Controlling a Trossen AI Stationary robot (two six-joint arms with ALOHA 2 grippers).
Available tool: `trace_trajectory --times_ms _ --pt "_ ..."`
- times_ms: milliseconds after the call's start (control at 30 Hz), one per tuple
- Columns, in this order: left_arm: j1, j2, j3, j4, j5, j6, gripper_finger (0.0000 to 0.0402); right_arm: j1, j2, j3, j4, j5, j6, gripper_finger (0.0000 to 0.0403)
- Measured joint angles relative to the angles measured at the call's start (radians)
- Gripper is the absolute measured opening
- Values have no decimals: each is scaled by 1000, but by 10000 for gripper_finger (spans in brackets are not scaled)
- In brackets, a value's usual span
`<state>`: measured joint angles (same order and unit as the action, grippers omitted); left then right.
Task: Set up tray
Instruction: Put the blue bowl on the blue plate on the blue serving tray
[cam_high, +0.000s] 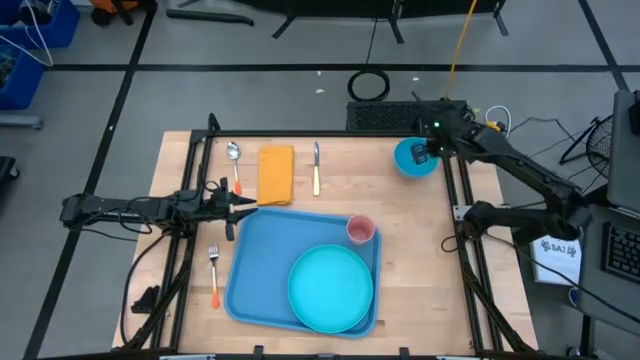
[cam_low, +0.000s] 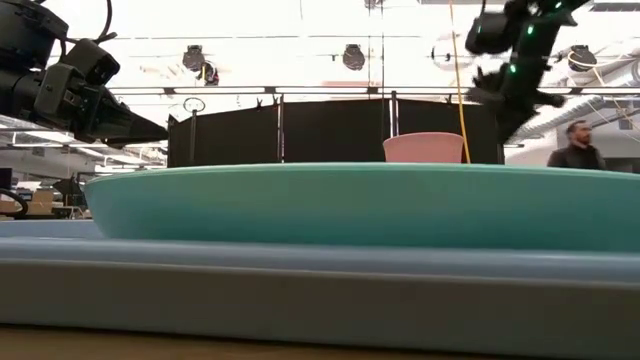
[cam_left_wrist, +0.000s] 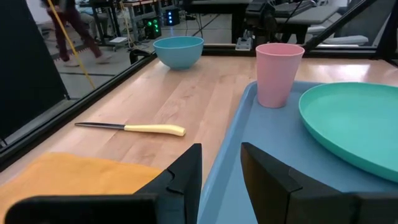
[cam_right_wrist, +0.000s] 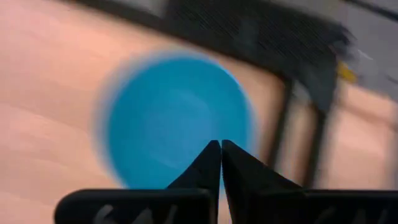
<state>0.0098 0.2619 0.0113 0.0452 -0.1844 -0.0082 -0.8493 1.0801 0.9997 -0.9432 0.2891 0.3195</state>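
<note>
on the wooden table, seen from above, the blue tray carries a turquoise plate and pink cup. at table height, a person stands behind. left gripper slightly parted, empty, at the tray's edge; right gripper closed, empty, above a blue bowl.

Tray blue; plate turquoise; cup pink; napkin orange.

arms: dark, jointed | right wrist: green light | tool: black wedge fingers
</note>
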Motion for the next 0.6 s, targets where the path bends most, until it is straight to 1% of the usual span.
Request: trace_trajectory --times_ms 67,133,400,500,600 --pt "0 0 0 -1 0 0 118 -18 38 0 -79 43 -3 19" --pt "0 0 0 -2 0 0 118 -27 60 0 -107 53 -17 35" --pt "0 0 0 -3 0 0 118 -27 77 0 -86 56 -18 127" --pt "0 0 0 -3 0 0 118 -27 79 -11 -70 81 -18 149" --pt "0 0 0 -4 0 0 118 -17 81 -41 -37 127 -15 160"
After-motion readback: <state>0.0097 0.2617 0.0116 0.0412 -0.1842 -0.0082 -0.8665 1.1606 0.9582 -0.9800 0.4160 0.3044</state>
